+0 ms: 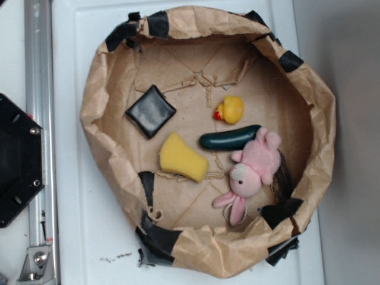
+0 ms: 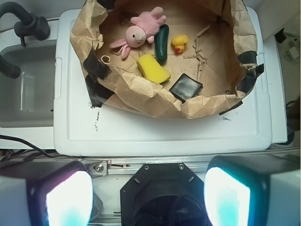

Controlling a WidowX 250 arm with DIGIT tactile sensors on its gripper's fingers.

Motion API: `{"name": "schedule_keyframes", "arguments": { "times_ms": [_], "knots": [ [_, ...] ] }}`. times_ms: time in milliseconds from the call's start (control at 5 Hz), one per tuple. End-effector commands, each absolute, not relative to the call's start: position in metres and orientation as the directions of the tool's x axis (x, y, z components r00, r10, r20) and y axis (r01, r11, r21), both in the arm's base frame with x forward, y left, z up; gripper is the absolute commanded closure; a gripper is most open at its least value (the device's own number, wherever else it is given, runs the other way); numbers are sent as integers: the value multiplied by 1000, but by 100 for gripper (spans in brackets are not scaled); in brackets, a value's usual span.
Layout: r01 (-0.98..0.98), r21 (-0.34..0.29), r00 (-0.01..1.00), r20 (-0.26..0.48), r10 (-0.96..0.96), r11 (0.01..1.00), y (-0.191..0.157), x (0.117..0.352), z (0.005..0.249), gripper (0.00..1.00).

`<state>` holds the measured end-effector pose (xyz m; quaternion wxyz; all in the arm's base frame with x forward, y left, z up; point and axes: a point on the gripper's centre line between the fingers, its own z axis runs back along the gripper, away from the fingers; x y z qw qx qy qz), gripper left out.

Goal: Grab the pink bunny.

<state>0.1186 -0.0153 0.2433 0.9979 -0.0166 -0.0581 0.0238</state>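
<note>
Now | pink bunny [image 1: 256,165] beside cucumber [image 1: 229,138] | fingers [image 2: 69,197] apart

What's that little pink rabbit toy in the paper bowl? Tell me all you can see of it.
The pink bunny is a small plush toy with fuzzy light-pink fur, a paler face with dark eyes and a pink nose, and two long floppy ears. It lies on its side on the crumpled brown paper nest, near the wall. Its body end is against the tip of the dark green cucumber; contact looks likely. The pincer, seen in the wrist view, is far away and open.
</note>
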Motion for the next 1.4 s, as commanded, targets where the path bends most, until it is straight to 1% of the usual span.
{"name": "schedule_keyframes", "arguments": {
  "times_ms": [0,200,400,600,800,1000,1200],
  "knots": [
    [-46,-36,992,115,49,998,-15,119,243,0],
    [-140,3,985,105,139,990,-8,158,202,0],
    [-330,-131,931,121,345,935,-7,193,180,0],
    [-518,-242,816,148,559,820,-9,229,164,0],
    [-646,-334,664,197,721,686,-5,264,152,0],
    [-623,-290,693,227,685,726,-5,287,131,0],
    [-604,-265,713,241,658,751,-8,299,100,0]
  ]
}}
